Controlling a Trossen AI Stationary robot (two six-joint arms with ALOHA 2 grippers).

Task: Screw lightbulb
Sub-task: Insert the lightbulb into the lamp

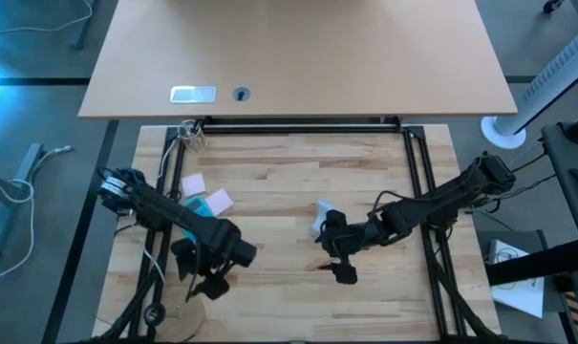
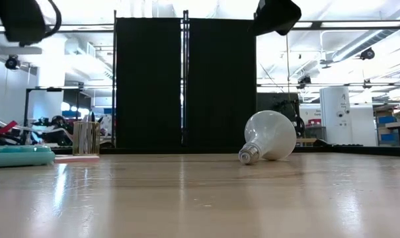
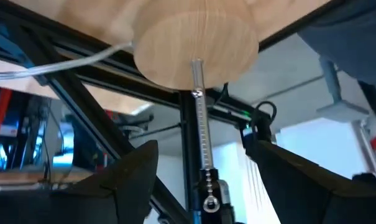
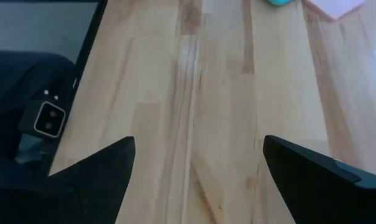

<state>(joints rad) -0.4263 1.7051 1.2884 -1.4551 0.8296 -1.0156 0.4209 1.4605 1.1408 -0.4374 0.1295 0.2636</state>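
Observation:
The lightbulb [image 2: 269,135], a white frosted globe, lies on its side on the wooden table with its grey screw neck [image 2: 248,155] resting on the tabletop. In the high view the lightbulb [image 1: 320,220] shows partly under my right gripper [image 1: 336,250], which hovers open above it; only bare table shows between the fingers of my right gripper [image 4: 200,180]. The round wooden disc [image 1: 188,311] sits at the table's near left, a pull chain [image 3: 200,124] hanging from it. My left gripper [image 1: 204,277] stands open just short of the wooden disc [image 3: 194,43].
Pink paper notes [image 1: 191,182] and a teal object [image 1: 204,204] lie at the left middle. A small card holder [image 2: 86,137] stands at the far left corner. Black frame rails [image 1: 417,182] border the table. A white cord [image 3: 63,65] runs from the disc.

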